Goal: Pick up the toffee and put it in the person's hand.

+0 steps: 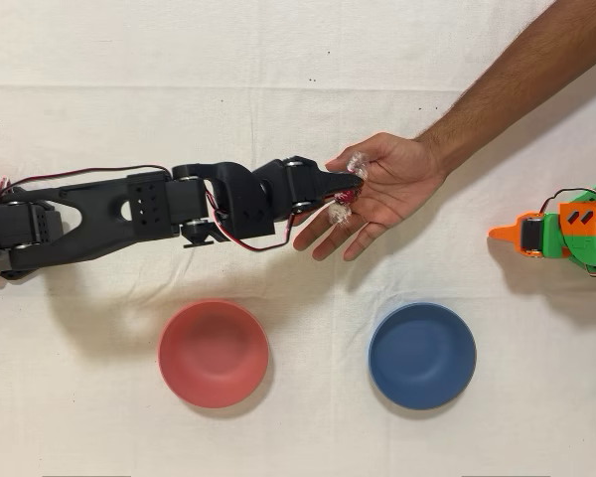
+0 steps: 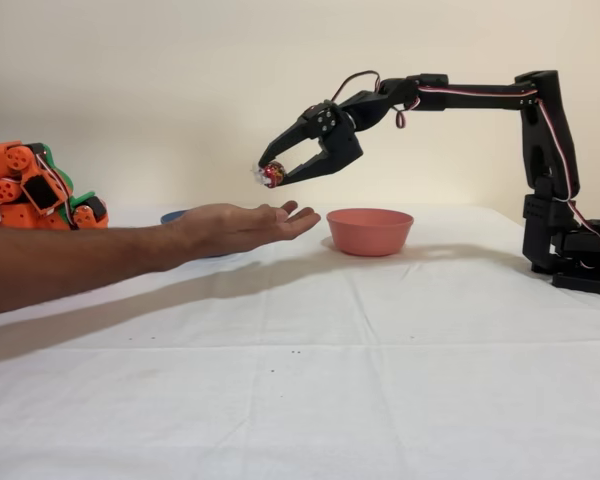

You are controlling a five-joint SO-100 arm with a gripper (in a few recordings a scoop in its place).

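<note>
The toffee (image 2: 271,176) sits pinched between the tips of my fingers (image 2: 298,138), held in the air directly above the person's hand (image 2: 242,224) and not touching it. From the side it reads as a small round sweet in a shiny dark red wrapper, with pale, clear twisted ends sticking out past my tips. In the overhead view the red of the toffee (image 1: 342,204) shows just over the base of the spread fingers of the person's hand (image 1: 387,194), with one clear twist catching light near the thumb side.

My gripper (image 2: 274,174) is clamped on the toffee, jaws angled down and toward the open palm, which lies flat and upturned above the desk (image 2: 380,330).

I judge this to be the hand-over step: the pick is done, the carry has reached the palm, and only the release is left. The next move calls for parting my fingers so the sweet drops onto the palm, perhaps after a slight descent so it does not bounce or roll off the fingers.

Beyond the hand, a red bowl (image 2: 369,230) and a blue bowl (image 1: 422,355) stand on the desk, and the idle orange arm (image 2: 35,188) rests at the far edge.
</note>
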